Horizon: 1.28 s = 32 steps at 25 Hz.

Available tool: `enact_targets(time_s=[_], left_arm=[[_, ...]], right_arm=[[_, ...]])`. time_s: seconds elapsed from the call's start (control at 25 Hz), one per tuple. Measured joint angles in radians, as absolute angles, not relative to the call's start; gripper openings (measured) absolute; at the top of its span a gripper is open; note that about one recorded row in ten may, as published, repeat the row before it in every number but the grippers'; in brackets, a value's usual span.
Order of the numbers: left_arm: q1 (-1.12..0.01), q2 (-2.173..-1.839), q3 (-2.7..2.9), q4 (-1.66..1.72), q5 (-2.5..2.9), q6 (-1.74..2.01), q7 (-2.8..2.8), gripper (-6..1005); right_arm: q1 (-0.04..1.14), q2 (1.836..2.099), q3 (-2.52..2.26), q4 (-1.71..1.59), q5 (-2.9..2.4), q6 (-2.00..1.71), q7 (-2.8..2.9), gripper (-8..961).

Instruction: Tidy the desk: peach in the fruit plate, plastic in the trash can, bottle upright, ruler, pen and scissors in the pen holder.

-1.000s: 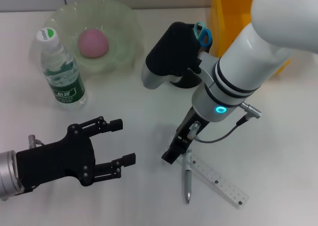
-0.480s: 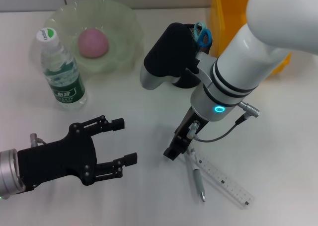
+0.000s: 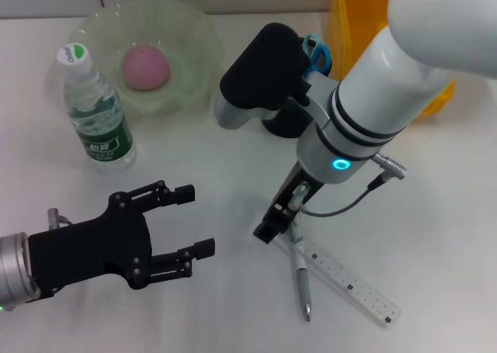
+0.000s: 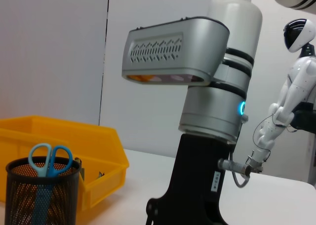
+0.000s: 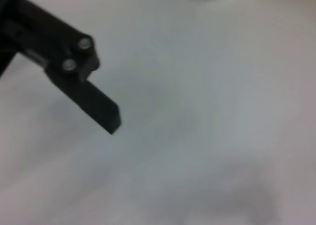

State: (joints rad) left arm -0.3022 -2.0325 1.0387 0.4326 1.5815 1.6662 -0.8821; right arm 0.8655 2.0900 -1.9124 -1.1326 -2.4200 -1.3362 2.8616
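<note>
My right gripper (image 3: 275, 226) is low over the table, part open at the top end of a silver pen (image 3: 301, 279). The pen slants down toward the near edge, beside a clear ruler (image 3: 349, 283) lying flat. My left gripper (image 3: 194, 221) is open and empty at the near left; one of its fingers (image 5: 94, 104) shows in the right wrist view. A pink peach (image 3: 144, 66) lies in the green plate (image 3: 198, 27). The water bottle (image 3: 97, 112) stands upright. Blue scissors (image 3: 317, 52) stand in the black mesh pen holder (image 4: 42, 195). Plastic things are in view.
A yellow bin (image 3: 365, 27) stands at the back right, behind the pen holder; it also shows in the left wrist view (image 4: 94, 146). My right arm's wrist (image 3: 260, 74) hangs over the pen holder and hides most of it in the head view.
The right gripper shifted slightly, and the pen swung about its top end, first right, then back left. The ruler slid a little to the right. The left arm has not moved.
</note>
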Motion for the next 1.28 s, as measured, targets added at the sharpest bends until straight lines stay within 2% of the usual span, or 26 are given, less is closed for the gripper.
enact_targets(time_s=[0.44,1.28], left_arm=[[-0.307,-2.041,1.032,0.437,1.609,1.666,-0.882,789],[-0.312,-2.042,1.033,0.437,1.609,1.666,-0.882,789]], right_arm=[[0.791,2.091,-1.883,-1.29,-2.49,-1.456,2.958,629],[0.787,2.092,-1.876,-1.226,-2.476,-1.443,2.96,618]])
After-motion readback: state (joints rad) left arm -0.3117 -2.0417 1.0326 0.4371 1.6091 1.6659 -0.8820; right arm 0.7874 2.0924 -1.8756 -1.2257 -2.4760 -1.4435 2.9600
